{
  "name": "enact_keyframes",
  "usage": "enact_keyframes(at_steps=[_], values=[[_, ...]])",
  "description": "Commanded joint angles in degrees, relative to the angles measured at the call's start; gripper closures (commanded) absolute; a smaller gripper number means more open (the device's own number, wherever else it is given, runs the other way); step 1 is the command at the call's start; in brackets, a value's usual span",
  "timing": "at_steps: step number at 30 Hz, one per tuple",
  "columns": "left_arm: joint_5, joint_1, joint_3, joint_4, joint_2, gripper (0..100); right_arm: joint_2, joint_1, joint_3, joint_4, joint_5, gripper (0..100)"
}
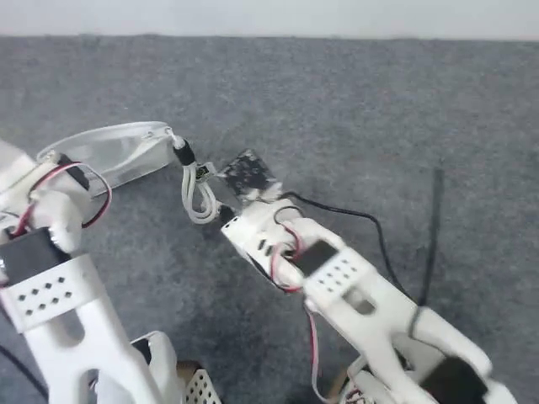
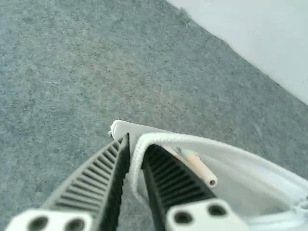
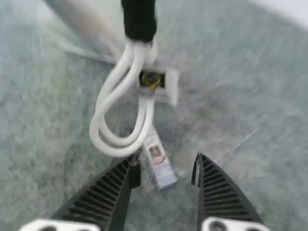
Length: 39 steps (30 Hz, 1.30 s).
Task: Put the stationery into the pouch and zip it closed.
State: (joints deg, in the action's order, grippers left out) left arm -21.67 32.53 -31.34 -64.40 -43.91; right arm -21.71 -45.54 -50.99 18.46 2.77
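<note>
A clear pouch (image 1: 114, 151) with a white zip lies at the left of the grey mat. My left gripper (image 2: 131, 161) is shut on the pouch's zip edge (image 2: 144, 142) at its near end, and a beige pen (image 2: 197, 166) lies inside. A white cord loop (image 1: 199, 200) hangs from the pouch's zip end by a black cap (image 3: 139, 19). My right gripper (image 3: 163, 172) is open just below the loop (image 3: 118, 120). A small bluish-white piece (image 3: 160, 163) lies on the mat between its fingertips. A dark speckled camera board sits on the right gripper (image 1: 227, 215).
A black cable (image 1: 379, 236) runs over the mat at the right, beside the right arm. The grey mat (image 1: 354, 109) stretches back to a pale wall edge.
</note>
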Motion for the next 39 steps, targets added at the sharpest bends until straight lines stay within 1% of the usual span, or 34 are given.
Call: enact_keyframes(at_steps=[1,9,15,17,20,23,28,32,39], values=[[-0.97,0.09,0.75,2.64,-0.53,99,7.34,-1.01,7.21,0.22,0.88,82.8],[-0.97,1.41,0.66,2.64,-0.53,99,25.27,-0.66,18.46,0.66,0.97,82.8],[-0.97,1.32,0.66,2.64,-0.53,99,32.48,-0.13,23.12,0.84,1.05,83.3],[-0.97,1.32,0.57,2.64,-0.53,99,33.54,0.13,24.18,2.59,1.85,83.7],[-0.97,1.32,0.57,2.64,-0.53,99,34.68,0.31,26.73,7.08,5.01,91.6],[-0.97,1.32,0.57,2.64,-0.53,99,34.59,0.92,27.52,8.84,5.45,99.8],[-0.97,1.32,0.57,2.55,-0.53,99,34.51,4.18,27.52,9.01,5.63,99.4],[-0.88,1.32,0.57,2.55,-0.53,99,33.36,6.02,27.78,13.49,9.41,99.4],[-0.88,1.32,0.57,2.81,-0.53,99,24.75,6.99,27.69,28.18,10.2,99.3]])
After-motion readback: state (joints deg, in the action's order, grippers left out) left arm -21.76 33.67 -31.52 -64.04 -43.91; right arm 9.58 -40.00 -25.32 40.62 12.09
